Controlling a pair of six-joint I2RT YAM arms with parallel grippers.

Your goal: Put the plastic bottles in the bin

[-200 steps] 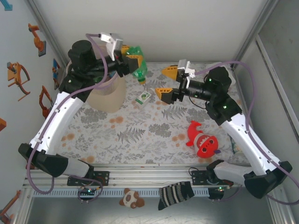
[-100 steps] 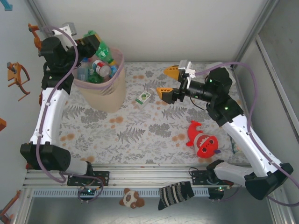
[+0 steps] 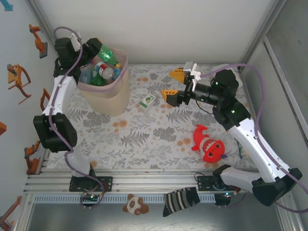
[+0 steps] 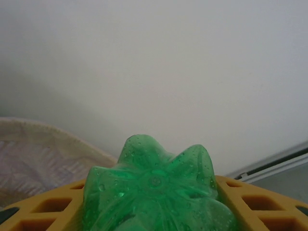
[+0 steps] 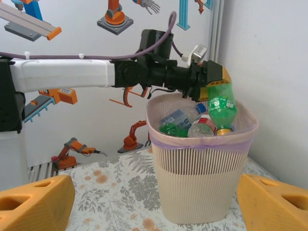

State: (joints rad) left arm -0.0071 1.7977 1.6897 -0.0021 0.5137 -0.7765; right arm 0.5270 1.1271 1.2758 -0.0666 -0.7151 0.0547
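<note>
My left gripper is shut on a green plastic bottle and holds it over the bin's open top. In the right wrist view this green bottle hangs with its yellow cap down, just inside the rim of the beige bin, gripped near its base by the left gripper. Several bottles lie in the bin. The left wrist view looks at the bottle's base between the orange fingers. My right gripper hovers open right of the bin, facing it, with nothing in it.
A red shark plush lies on the floral mat near the right arm. A small green-white packet lies between the bin and the right gripper. A striped sock and a panda toy rest on the front rail.
The left arm has swung from the bin's right side to its far left, carrying the green bottle over the opening and tipping it cap down. The right arm has not moved.
</note>
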